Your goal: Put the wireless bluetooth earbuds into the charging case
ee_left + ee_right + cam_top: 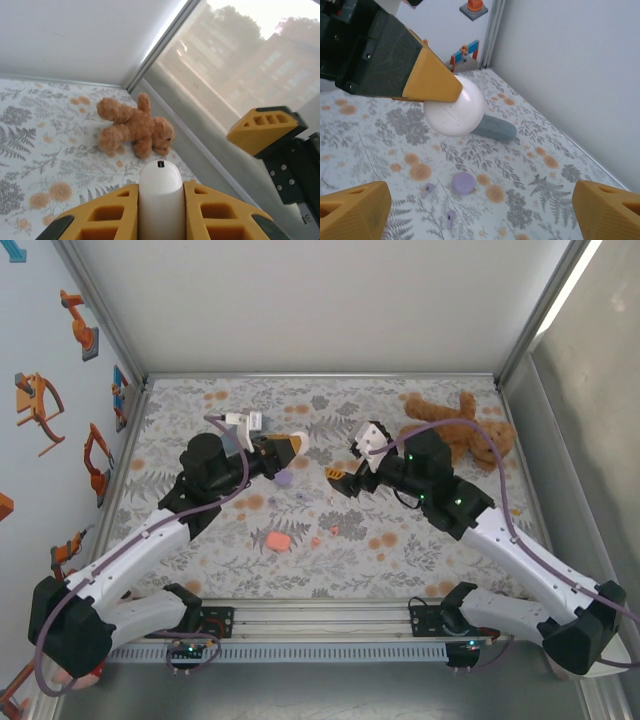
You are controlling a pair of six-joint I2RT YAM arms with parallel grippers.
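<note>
The left gripper (pixel 160 212) clamps the white case (pixel 160 182) aloft, rounded end outward (whether its lid is up I can't tell). Below, on the floral cloth (pixel 380 150), two lilac earbuds (pixel 427 189) lie beside a lilac case (pixel 463 183). The right gripper (pixel 480 210) gapes wide and empty. I'd bring it level to the white case and pinch gently.

Left arm (pixel 150 540) is extended forward and inward; its end effector (pixel 288 446) is clamped tight on a white case (pixel 456 111). Right arm (pixel 510 540) is angled inward; its end effector (pixel 337 476) is held spread wide, faced toward the left one.
</note>
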